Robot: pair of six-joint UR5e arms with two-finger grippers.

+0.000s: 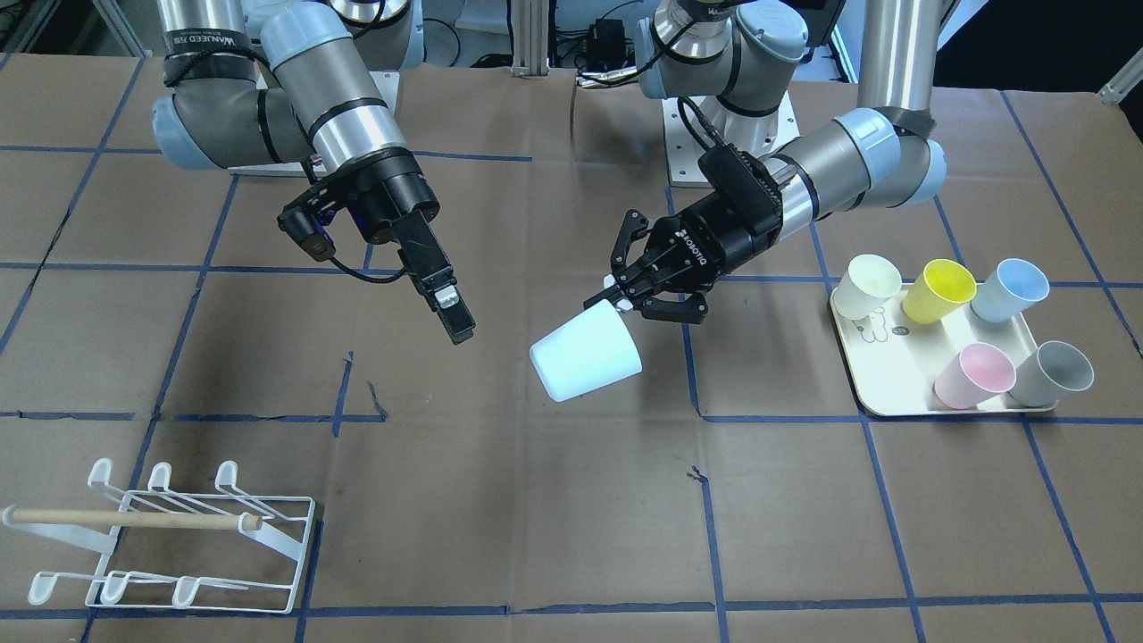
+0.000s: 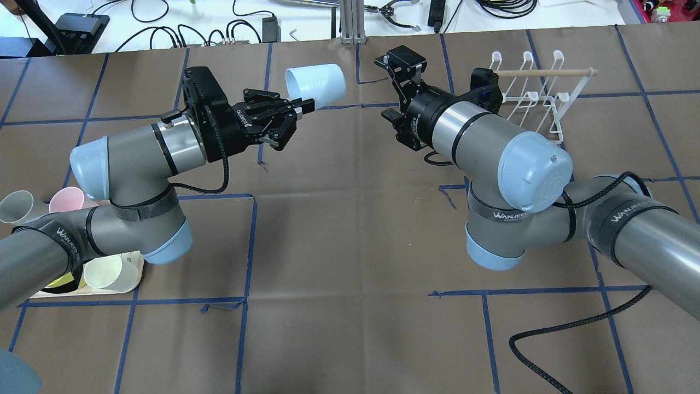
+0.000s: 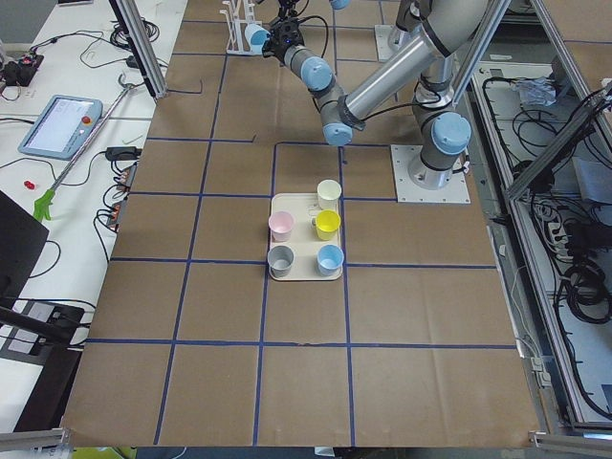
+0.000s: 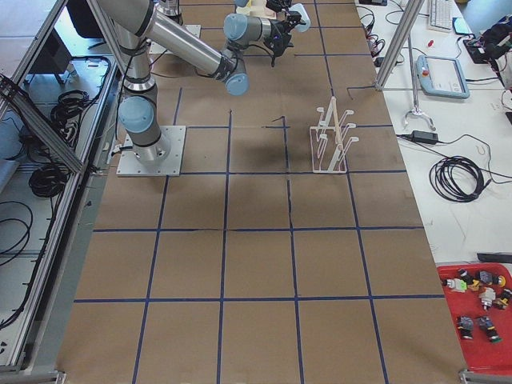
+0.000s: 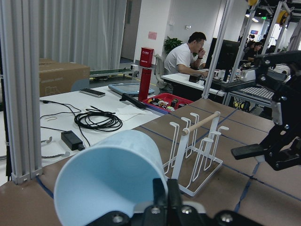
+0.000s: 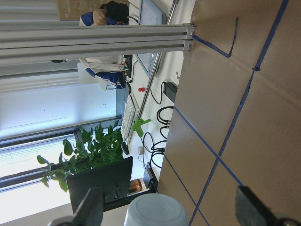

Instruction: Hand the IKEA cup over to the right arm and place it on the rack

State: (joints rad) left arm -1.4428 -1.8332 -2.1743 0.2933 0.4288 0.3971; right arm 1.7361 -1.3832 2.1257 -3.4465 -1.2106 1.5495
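Observation:
The IKEA cup [image 1: 585,357], pale blue, hangs on its side above the table's middle. My left gripper [image 1: 616,299] is shut on its rim, which the left wrist view shows pinched between the fingers [image 5: 167,197]. The cup's [image 2: 317,83] base points toward the right arm's gripper [image 1: 451,313], which stands open a short gap away. In the right wrist view the cup's base [image 6: 155,212] sits low between that gripper's spread fingers [image 6: 89,207]. The white wire rack [image 1: 170,536] with its wooden dowel stands on the table at the right arm's far side.
A cream tray [image 1: 893,393] holding several coloured cups lies beside the left arm. Brown paper with blue tape lines covers the table. Cables and a desk edge run beyond the table's far side [image 2: 164,22]. A person sits at a desk in the background of the left wrist view.

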